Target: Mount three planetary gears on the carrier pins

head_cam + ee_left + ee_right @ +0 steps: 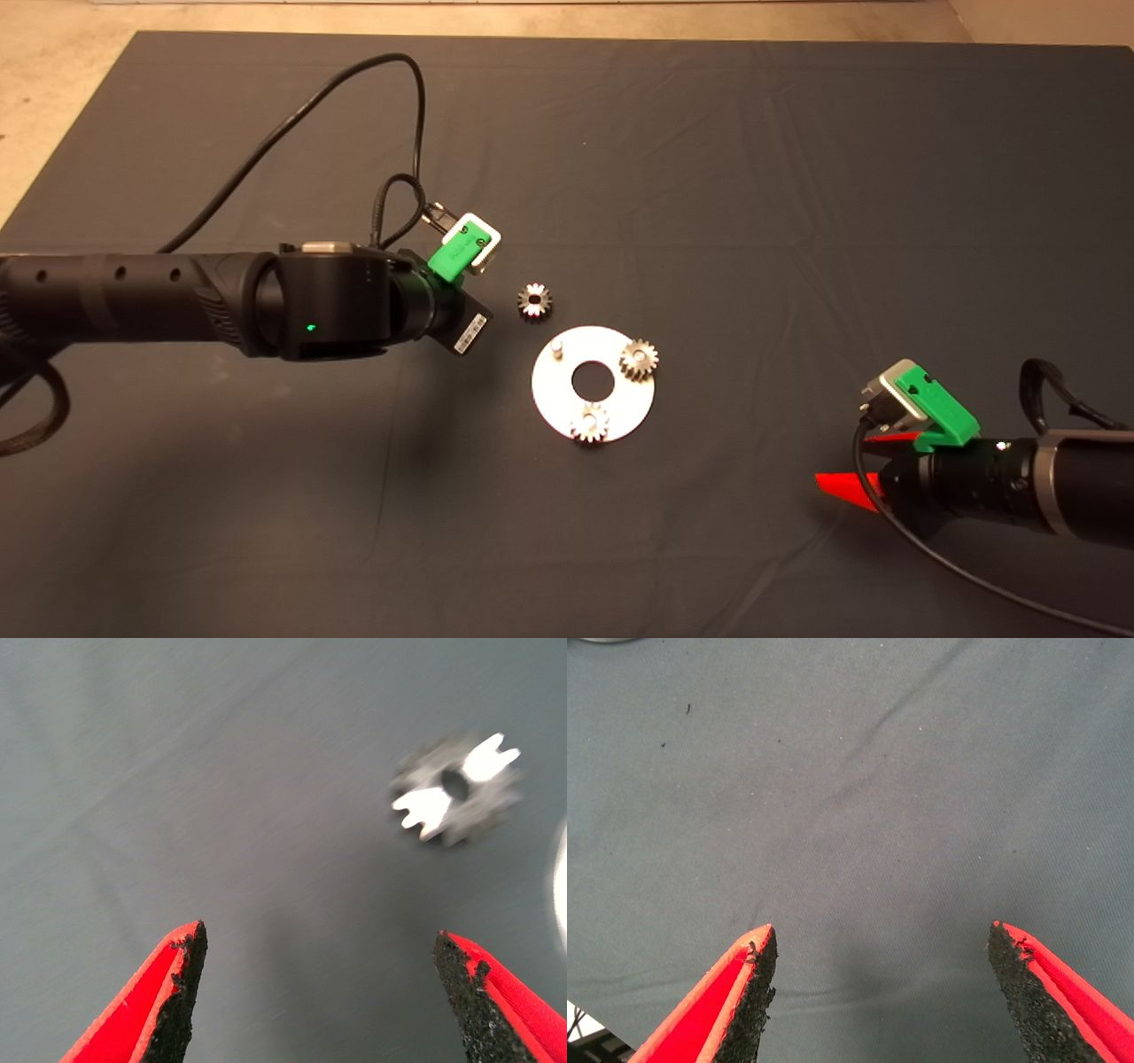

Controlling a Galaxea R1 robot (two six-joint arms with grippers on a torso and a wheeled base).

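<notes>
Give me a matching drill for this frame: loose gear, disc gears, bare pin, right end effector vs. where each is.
1 loose gear
2 two gears
3 bare pin
4 right end effector

A on the disc, seated on pins
B on the mat beside the disc, ahead of the open left end effector
C open over bare mat, lower right
D on the disc, no gear on it

Pairs: 1-B, 2-A, 3-D, 4-C

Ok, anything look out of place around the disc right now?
One gear lies loose on the mat, off the disc, and one pin stands bare. The other two gears sit on their pins. The left claw is open near the loose gear; the right claw waits open at the mat's side.
</notes>
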